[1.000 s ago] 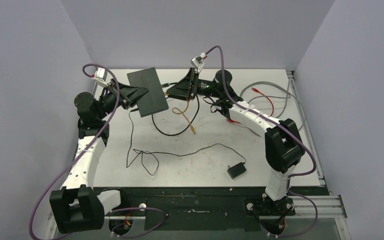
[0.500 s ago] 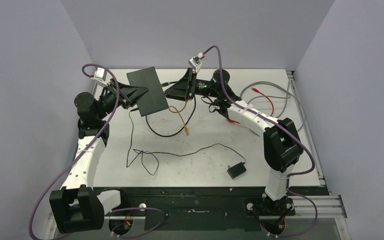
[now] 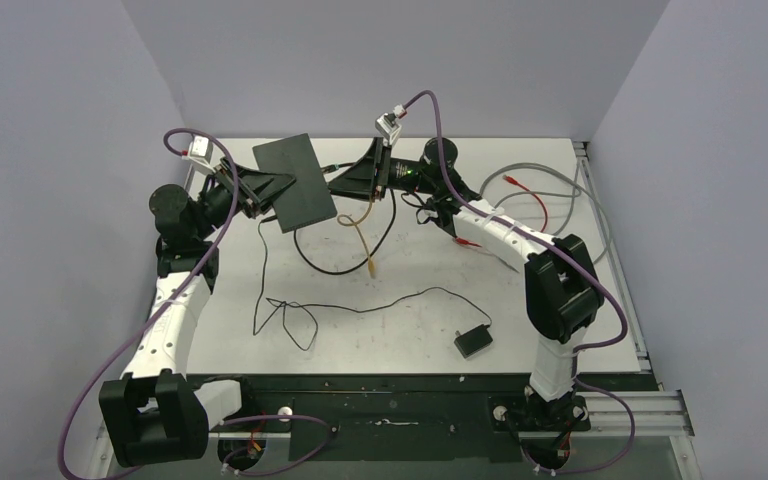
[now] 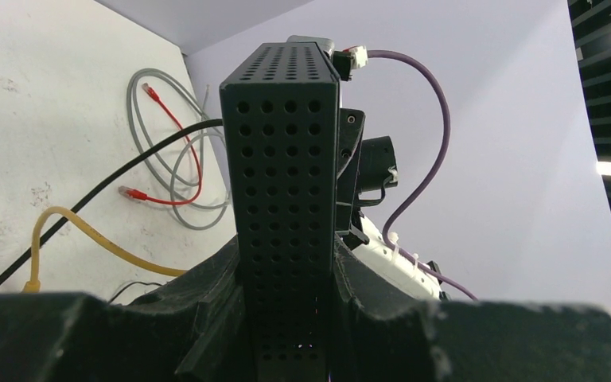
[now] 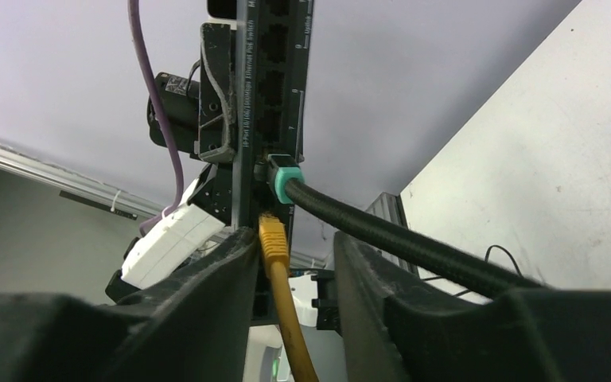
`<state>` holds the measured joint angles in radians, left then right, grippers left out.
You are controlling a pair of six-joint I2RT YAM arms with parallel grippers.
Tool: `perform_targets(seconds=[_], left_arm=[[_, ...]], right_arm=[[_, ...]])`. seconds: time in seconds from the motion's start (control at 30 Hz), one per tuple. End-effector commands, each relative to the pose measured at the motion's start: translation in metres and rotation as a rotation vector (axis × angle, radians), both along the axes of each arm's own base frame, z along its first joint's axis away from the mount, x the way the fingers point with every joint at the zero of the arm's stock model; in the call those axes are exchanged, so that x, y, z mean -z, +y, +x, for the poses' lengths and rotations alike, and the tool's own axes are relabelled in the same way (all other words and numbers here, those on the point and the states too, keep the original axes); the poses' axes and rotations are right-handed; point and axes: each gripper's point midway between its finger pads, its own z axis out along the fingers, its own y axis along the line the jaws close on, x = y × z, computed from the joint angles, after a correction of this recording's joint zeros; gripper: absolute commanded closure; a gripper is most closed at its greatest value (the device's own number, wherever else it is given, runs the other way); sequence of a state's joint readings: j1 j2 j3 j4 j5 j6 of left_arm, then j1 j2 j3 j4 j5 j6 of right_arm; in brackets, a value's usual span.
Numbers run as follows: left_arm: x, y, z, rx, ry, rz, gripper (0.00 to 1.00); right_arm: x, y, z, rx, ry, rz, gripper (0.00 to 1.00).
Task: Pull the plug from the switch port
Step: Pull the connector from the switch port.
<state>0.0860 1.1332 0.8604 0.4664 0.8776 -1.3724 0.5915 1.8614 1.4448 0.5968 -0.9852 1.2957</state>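
1. The left gripper (image 4: 288, 263) is clamped tight on the switch (image 4: 282, 159). The box's perforated long side stands upright between its fingers, lifted clear of the table (image 3: 410, 330).
2. The right gripper (image 5: 294, 243) stands partly open with the yellow plug (image 5: 273, 237) between its fingers. The plug lies close against one finger, with a clear gap to the other, so it looks framed but not yet gripped.
3. To do this step well, the fingers should close on the plug's hard body, not on the yellow cable (image 5: 290, 334) trailing back between them. I cannot see the latch tab, so the squeeze likely needs to press it.
4. The pull should then go straight back out of the socket, along the plug's own line, while the other arm holds the box firm. A sideways tug could jam the plug.
5. A teal-collared plug (image 5: 285, 179) sits in the next socket, just beyond the fingertips, and its thick black cable (image 5: 398, 243) passes over one finger. The closing fingers should stay clear of both.
6. The switch's socket edge faces the right fingers, and its long axis, the row of sockets, runs straight on past the fingertips. From above, its broad face tilts upward.
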Motion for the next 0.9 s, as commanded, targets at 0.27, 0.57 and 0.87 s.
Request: perform_targets(seconds=[0.27, 0.57, 0.87], left_arm=[[-0.037, -0.011, -0.024, 0.053, -0.16, 0.011, 1.0], [-0.034, -0.011, -0.021, 0.053, -0.151, 0.01, 1.0], [-0.035, -0.012, -0.019, 0.058, -0.154, 0.005, 1.0]], right_arm=[[-0.018, 0.008, -0.006, -0.01, -0.076, 0.033, 0.74], [-0.038, 0.004, -0.003, 0.013, -0.098, 0.092, 0.44], [-0.039, 0.007, 0.0, 0.003, -0.075, 0.112, 0.58]])
